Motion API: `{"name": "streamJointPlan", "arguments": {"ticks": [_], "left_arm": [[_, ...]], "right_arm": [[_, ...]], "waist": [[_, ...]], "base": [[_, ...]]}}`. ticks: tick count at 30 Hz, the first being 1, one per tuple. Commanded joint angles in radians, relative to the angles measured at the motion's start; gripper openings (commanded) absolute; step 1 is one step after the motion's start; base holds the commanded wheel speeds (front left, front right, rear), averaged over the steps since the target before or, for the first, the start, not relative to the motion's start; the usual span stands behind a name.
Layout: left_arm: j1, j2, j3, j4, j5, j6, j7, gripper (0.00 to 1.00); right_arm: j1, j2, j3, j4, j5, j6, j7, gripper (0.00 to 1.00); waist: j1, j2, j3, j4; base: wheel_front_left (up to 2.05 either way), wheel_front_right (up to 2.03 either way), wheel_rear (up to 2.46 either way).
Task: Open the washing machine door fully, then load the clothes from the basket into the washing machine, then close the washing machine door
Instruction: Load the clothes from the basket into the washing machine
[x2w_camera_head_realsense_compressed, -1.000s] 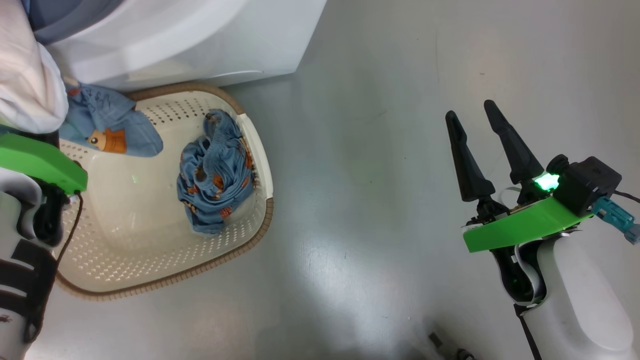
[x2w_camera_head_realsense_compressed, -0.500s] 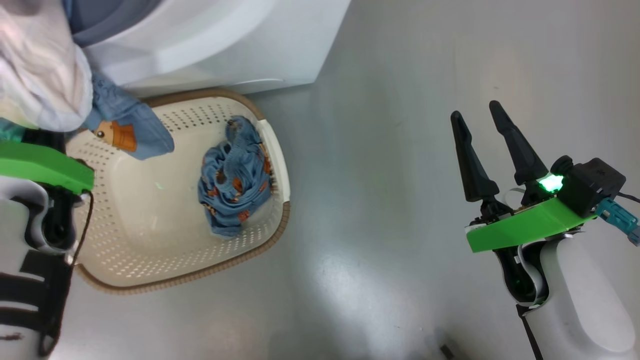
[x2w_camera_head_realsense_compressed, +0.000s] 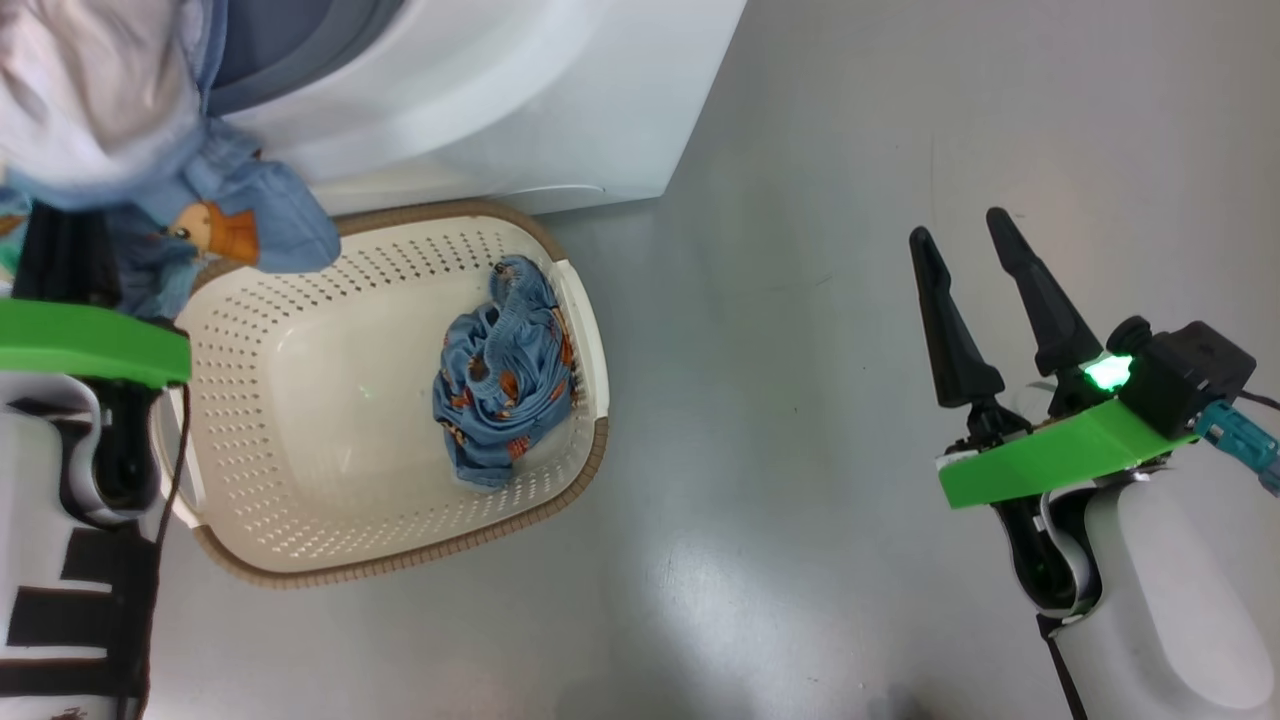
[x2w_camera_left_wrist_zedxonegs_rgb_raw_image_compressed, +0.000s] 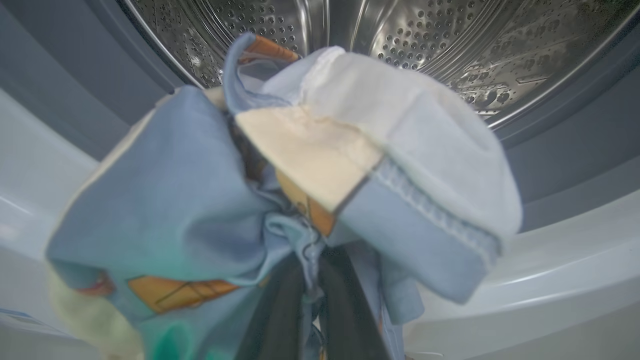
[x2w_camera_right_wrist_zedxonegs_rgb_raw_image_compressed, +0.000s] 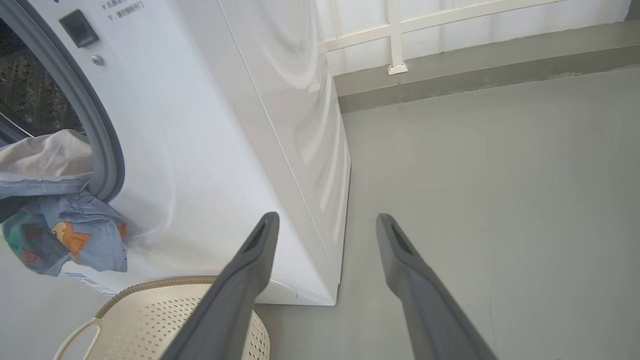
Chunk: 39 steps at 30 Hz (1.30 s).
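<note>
My left gripper (x2w_camera_left_wrist_zedxonegs_rgb_raw_image_compressed: 311, 265) is shut on a light blue and cream garment (x2w_camera_left_wrist_zedxonegs_rgb_raw_image_compressed: 350, 150), held just before the washing machine's steel drum (x2w_camera_left_wrist_zedxonegs_rgb_raw_image_compressed: 425, 40) and grey ring (x2w_camera_right_wrist_zedxonegs_rgb_raw_image_compressed: 100, 140). In the head view this garment (x2w_camera_head_realsense_compressed: 240, 215) hangs at the upper left, above the basket's far rim. The cream basket (x2w_camera_head_realsense_compressed: 300, 540) stands on the floor against the white washing machine (x2w_camera_head_realsense_compressed: 520, 100). One bunched blue piece of the clothes (x2w_camera_head_realsense_compressed: 505, 385) lies against its right wall. My right gripper (x2w_camera_head_realsense_compressed: 957, 225) is open and empty over bare floor, well right of the basket. The washing machine door is out of view.
Grey floor (x2w_camera_head_realsense_compressed: 800, 300) stretches to the right of the machine and the basket. In the right wrist view my right gripper (x2w_camera_right_wrist_zedxonegs_rgb_raw_image_compressed: 326, 216) points past the machine's corner toward a wall with a white frame (x2w_camera_right_wrist_zedxonegs_rgb_raw_image_compressed: 395, 35).
The head camera has shifted, sliding the scene right and down. My left gripper has carried the garment from over the basket's far corner up toward the machine's opening. The right gripper stays open.
</note>
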Motion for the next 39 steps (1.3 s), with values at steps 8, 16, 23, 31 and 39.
{"name": "streamJointPlan", "arguments": {"ticks": [8,16,23,31,39], "left_arm": [[-0.018,0.057,0.052,-0.099,0.065,-0.002,-0.006,0.0],[-0.168,0.114,-0.047,-0.025,0.067,-0.002,-0.006,0.0],[-0.335,0.156,-0.168,0.141,0.021,-0.002,-0.006,0.0],[-0.525,0.195,-0.292,0.295,-0.01,-0.002,-0.006,0.0],[-0.613,0.253,-0.246,0.256,0.039,-0.002,-0.006,0.0]], "right_arm": [[0.052,0.009,0.013,-0.029,0.011,0.002,-0.012,1.0],[0.042,0.021,0.008,-0.027,0.012,0.002,-0.012,1.0],[0.04,0.037,0.007,-0.025,0.01,0.002,-0.012,1.0],[0.027,0.047,0.023,-0.017,0.014,0.002,-0.012,1.0],[0.023,0.057,0.042,-0.021,0.017,0.002,-0.012,1.0]], "waist": [[0.0,0.0,-0.005,0.002],[0.0,0.0,0.007,-0.002],[0.0,0.0,0.014,-0.017],[0.0,0.0,0.021,-0.05],[0.0,0.0,0.03,-0.103]], "base": [[0.0,0.0,0.0],[0.0,0.0,0.0],[0.0,0.0,0.0],[0.0,0.0,0.0],[0.0,0.0,0.0]]}}
